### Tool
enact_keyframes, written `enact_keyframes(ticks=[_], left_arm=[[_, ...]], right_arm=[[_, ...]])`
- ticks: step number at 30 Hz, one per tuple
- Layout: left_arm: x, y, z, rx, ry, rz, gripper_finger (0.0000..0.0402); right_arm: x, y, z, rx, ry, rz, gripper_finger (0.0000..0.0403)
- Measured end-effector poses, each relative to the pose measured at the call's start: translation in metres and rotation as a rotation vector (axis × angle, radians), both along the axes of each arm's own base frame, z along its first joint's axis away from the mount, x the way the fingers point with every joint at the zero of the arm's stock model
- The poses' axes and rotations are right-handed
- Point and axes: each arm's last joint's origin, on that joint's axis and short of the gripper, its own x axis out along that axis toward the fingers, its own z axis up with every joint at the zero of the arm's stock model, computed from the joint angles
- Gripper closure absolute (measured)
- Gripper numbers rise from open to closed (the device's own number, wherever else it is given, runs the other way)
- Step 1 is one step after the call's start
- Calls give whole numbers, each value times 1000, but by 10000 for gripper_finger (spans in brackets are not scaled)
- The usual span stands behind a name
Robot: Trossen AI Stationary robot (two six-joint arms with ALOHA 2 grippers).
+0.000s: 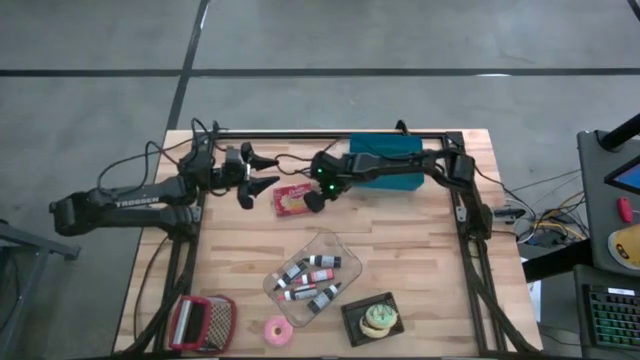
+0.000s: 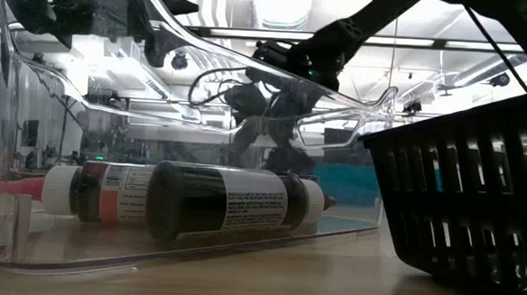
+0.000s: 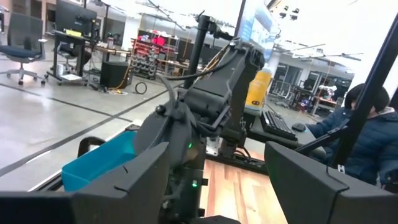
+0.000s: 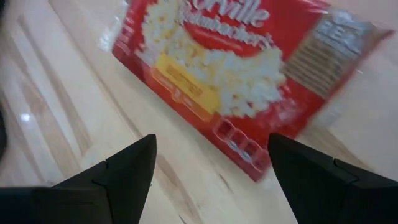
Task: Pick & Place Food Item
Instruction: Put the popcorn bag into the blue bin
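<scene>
Right gripper (image 1: 312, 198) hangs with its fingers spread wide and empty, tilted down over the red popcorn packet (image 1: 292, 199), which lies flat on the wooden table (image 1: 420, 250) near the blue bin (image 1: 385, 163). To grasp well, it should probably straddle one packet edge squarely, since flat wrap offers little to pinch. Left gripper (image 1: 262, 171) waits high above the table, also wide open.

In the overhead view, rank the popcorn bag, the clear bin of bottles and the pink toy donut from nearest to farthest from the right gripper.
From the open right gripper:
1. Popcorn bag, right beside it.
2. Clear bin, mid-table.
3. Pink toy donut, near edge.
</scene>
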Motion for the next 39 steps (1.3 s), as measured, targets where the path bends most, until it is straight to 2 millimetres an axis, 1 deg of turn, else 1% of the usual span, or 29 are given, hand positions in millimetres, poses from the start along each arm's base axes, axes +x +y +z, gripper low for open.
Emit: enact_keyframes(ticks=[3, 7, 10, 18, 21, 24, 27, 28, 31, 35, 39], left_arm=[[-1, -1, 1, 4, -6, -17, 134], [-1, -2, 2, 6, -9, -37, 135], [-2, -3, 2, 9, -11, -45, 135], [-2, -3, 3, 15, -17, -50, 135], [-2, -3, 3, 15, -17, -52, 134], [-2, -3, 3, 5, -18, -53, 135], [-2, -3, 6, 5, -33, -62, 135], [-2, -4, 6, 6, -36, -64, 135], [-3, -4, 7, 7, -41, -66, 134], [-3, -4, 8, 8, -49, -66, 135], [-4, -4, 8, 9, -51, -66, 134]], right_arm=[[-2, -6, 4, -12, 32, -4, 101], [-13, -17, 11, -24, 89, -41, 101], [-18, -24, 10, -28, 109, -61, 101], [-17, -32, 3, -11, 101, -60, 101], [-17, -35, 2, 26, 87, -51, 101], [-15, -39, 0, 58, 79, -38, 101], [-10, -42, -7, 106, 83, -25, 101], [-8, -43, -7, 108, 83, -25, 101], [0, -48, 2, 98, 64, -11, 101], [7, -51, -4, 94, 90, 10, 101], [11, -56, -2, 89, 110, 29, 101]])
